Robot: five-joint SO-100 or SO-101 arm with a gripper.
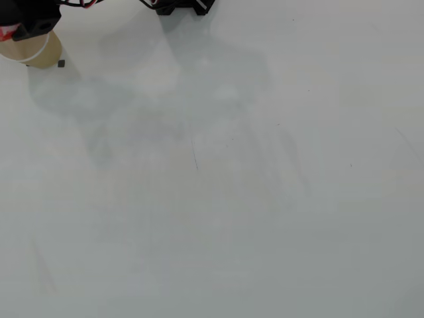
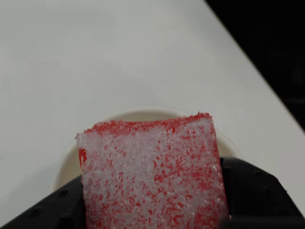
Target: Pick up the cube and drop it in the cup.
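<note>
In the wrist view the cube (image 2: 152,176), red with a whitish speckled face, fills the foreground. My gripper (image 2: 152,214) is shut on it, with black fingers (image 2: 252,191) at both sides. Right behind and below the cube I see the cream-white inside and round rim of the cup (image 2: 143,114). In the overhead view the tan cup (image 1: 41,53) stands at the far top left, and my gripper (image 1: 30,25) hangs over it and hides most of its opening. A bit of red of the cube (image 1: 5,31) shows at the left edge.
A tiny dark speck (image 1: 61,63) lies by the cup's base. The arm's black base (image 1: 177,5) is at the top edge. In the wrist view the white table's edge (image 2: 257,81) runs diagonally at the right, dark beyond it.
</note>
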